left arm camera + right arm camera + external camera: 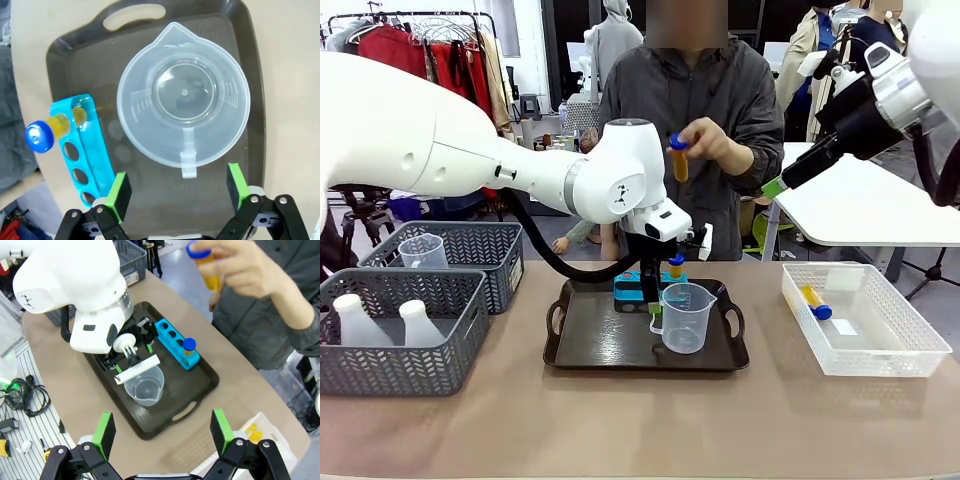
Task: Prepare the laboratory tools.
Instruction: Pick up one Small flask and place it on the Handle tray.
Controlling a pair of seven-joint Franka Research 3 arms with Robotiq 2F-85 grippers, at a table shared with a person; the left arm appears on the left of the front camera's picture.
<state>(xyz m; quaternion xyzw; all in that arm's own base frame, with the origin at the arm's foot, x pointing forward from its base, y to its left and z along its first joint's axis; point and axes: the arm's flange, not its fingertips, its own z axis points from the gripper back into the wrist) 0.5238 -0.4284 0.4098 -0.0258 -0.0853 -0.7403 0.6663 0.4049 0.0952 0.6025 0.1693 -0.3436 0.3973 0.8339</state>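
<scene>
Three tubes (675, 264) (815, 303) (679, 160) are showing, all blue-capped with yellow-orange liquid. One is standing in the end hole of the little blue rack (628, 292) on the tray (590, 345), one is lying in the white basket (910, 355) on the right, and a person's hand (715, 140) is holding the third up past the far edge. The clear beaker (684, 318) is sitting on the tray just beside the rack. The left claw (177, 185) is hanging over the tray by the beaker's handle, spread wide and gripping nothing. The right claw (163, 426) is hovering up high, also wide apart and empty. Two white flasks (355, 322) are sitting in the front grey basket (400, 375).
</scene>
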